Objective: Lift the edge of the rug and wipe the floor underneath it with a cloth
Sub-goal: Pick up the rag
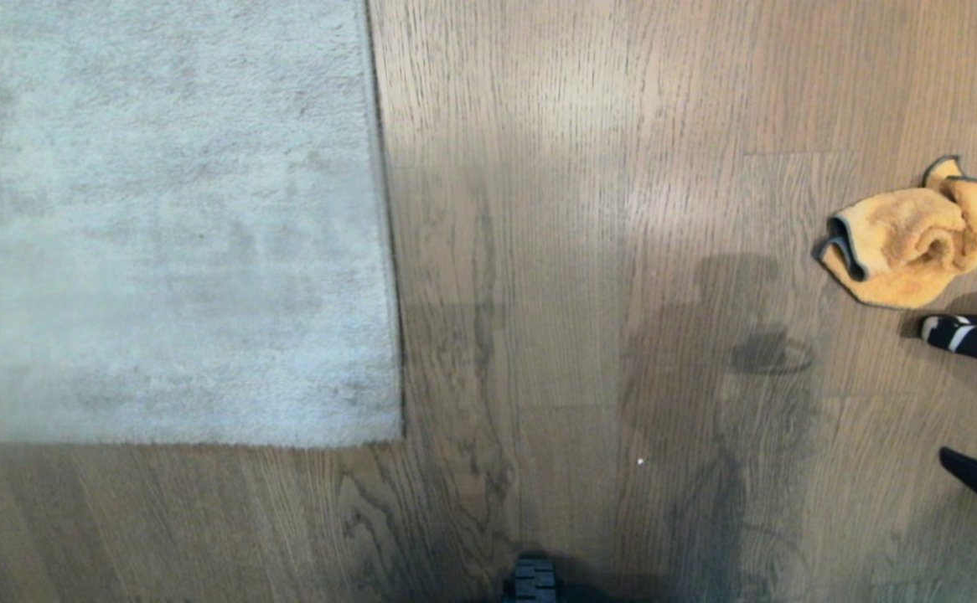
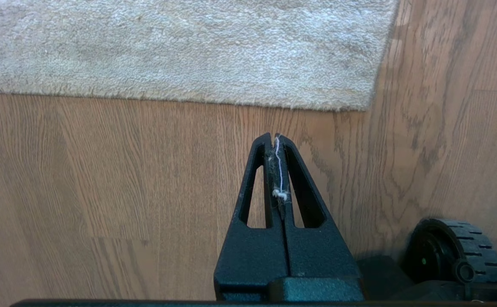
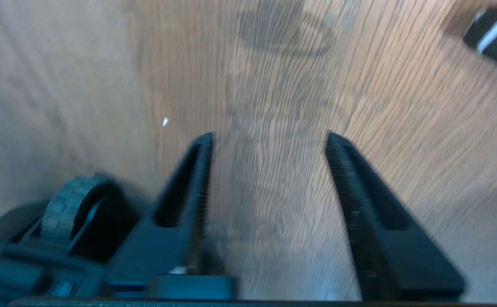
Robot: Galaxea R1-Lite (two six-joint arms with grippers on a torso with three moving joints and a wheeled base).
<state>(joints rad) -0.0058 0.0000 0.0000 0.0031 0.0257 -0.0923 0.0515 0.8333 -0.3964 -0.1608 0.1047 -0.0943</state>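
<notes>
Right claw (image 3: 267, 138) released above floor (image 1: 589, 251); left claw (image 2: 275, 137) clenched near rug edge (image 2: 231, 100).

— What colours am I getting on my feed?
— I'm seeing the rug edge (image 1: 384, 251) showing pale grey-beige, and the floor (image 1: 589, 209) showing brown with dark wavy grain.
— And off to my right?
— The cloth (image 1: 916, 239) is glowing orange-yellow with dark trim; beside it I'm seeing a black object with white stripes (image 1: 970, 335).
— My pincers?
— Both are showing black.
</notes>
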